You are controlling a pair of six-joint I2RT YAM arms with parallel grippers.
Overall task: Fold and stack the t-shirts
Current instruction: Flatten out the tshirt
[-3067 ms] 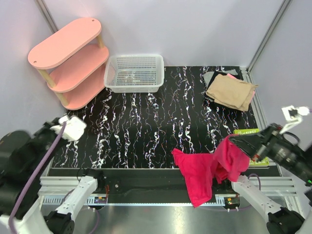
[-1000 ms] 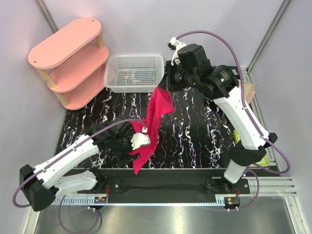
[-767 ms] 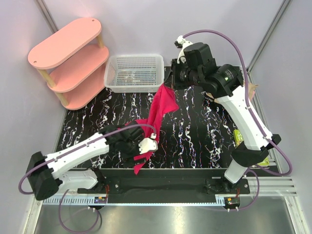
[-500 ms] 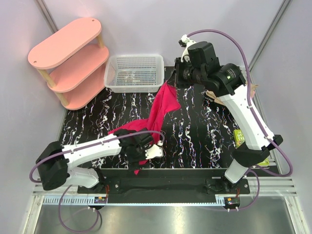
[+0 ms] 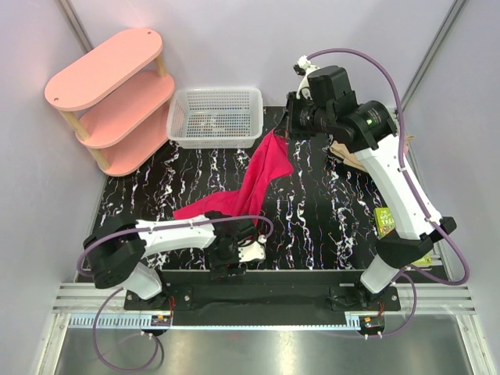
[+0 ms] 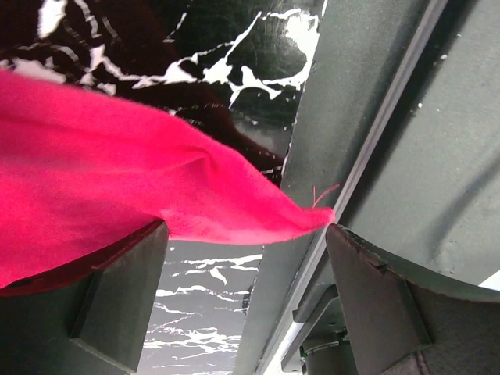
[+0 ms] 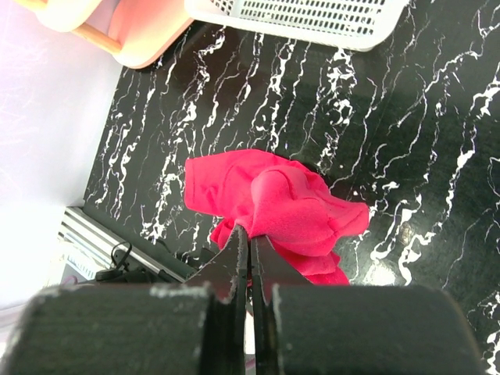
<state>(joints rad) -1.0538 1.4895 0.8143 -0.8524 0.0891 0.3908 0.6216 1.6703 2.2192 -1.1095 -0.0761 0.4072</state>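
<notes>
Overhead, the crimson-pink tee (image 5: pixel 251 183) is seen drawn out as a long slanting band across the black marbled table (image 5: pixel 312 219), its long axis running from the far side near the white mesh basket (image 5: pixel 215 117) down to the near edge. Its upper end is pinched by the right gripper (image 5: pixel 278 137), which is raised above the table, while the lower end is met by the left gripper (image 5: pixel 237 253), low at the near edge. The folded shirts (image 5: pixel 342 151) are mostly hidden behind the right arm at the far right corner (only a tan sliver is made out). From the left wrist, the jaws are shown spread wide with nothing clamped. A pointed corner of the tee is laid across the gap between the fingers (image 6: pixel 117 305), its tip reaching almost to the opposite finger, over the table's edge and the metal rail (image 6: pixel 367 141). From the right wrist, the fingers are seen closed tight on a bunched fold of the cloth, the rest of which hangs below and spreads towards the near left of the table. The coming move is judged to turn on that lower corner: it lies directly between the left fingers, crosswise to them. A closing of the left jaws is therefore all that seems called for, the left arm being much the nearer to it.
</notes>
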